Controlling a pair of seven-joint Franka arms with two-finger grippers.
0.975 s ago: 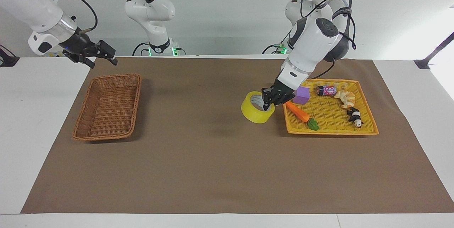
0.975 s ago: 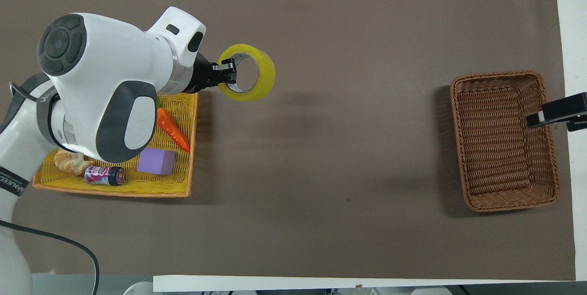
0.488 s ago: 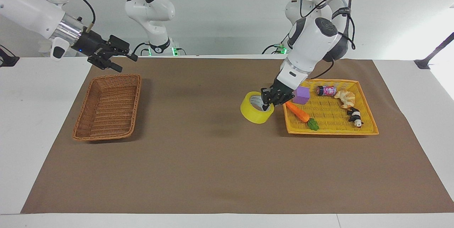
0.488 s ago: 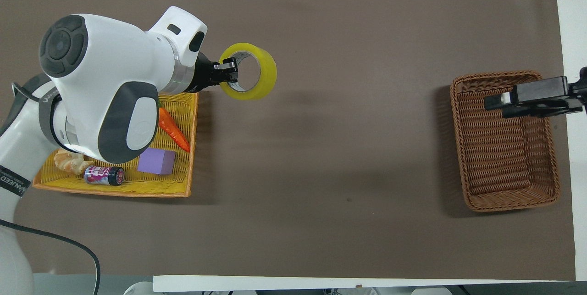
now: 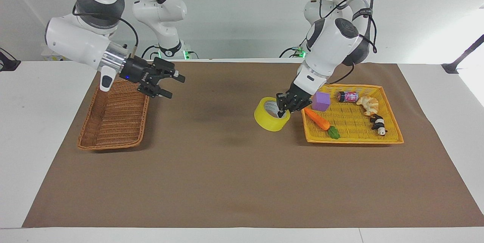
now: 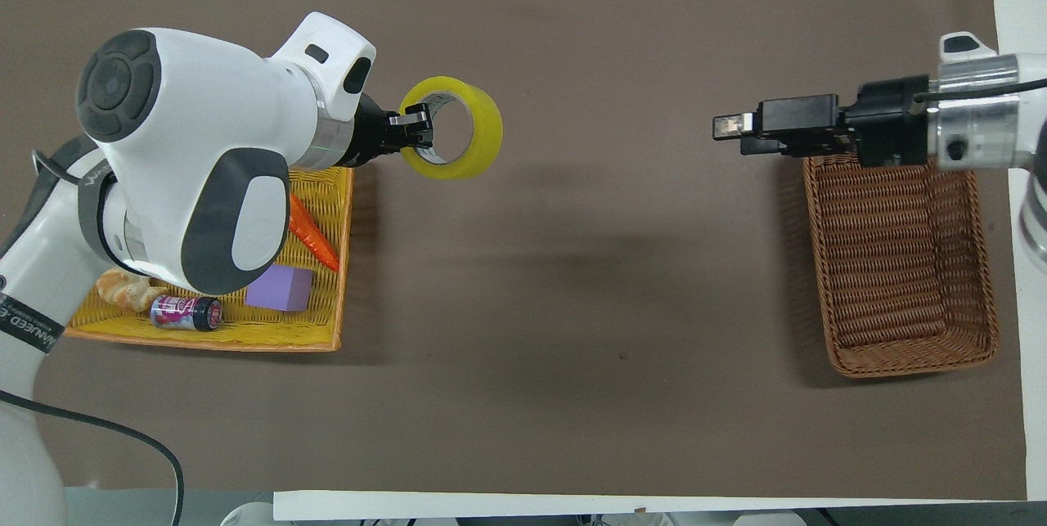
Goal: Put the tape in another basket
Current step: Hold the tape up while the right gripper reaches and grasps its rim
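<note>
Yellow translucent packing tape roll with a whitish core hangs in the air, pinched through its wall by the left gripper, one finger inside the hole and one outside. It is lifted off the brown table mat, just beside the flat bright-yellow woven tray, toward the right arm's end from it. The roll tilts: its open hole faces upward and slants toward the camera in the facing view, so its short central axis leans off vertical and the ring lies nearly flat.

Compared with a second ago, the tape has drifted a touch away from the yellow tray, toward the right arm's end, and sits about as high.

Big change elsewhere! The right gripper, fingers spread wide and holding nothing, has swung in from the table's edge and now hovers over the mat just past the dark-brown rectangular woven wicker basket, pointing toward the yellow tray.

Inside the yellow tray stay an orange toy carrot, a purple block, a small can, a croissant-like piece and a black-and-white figure.
</note>
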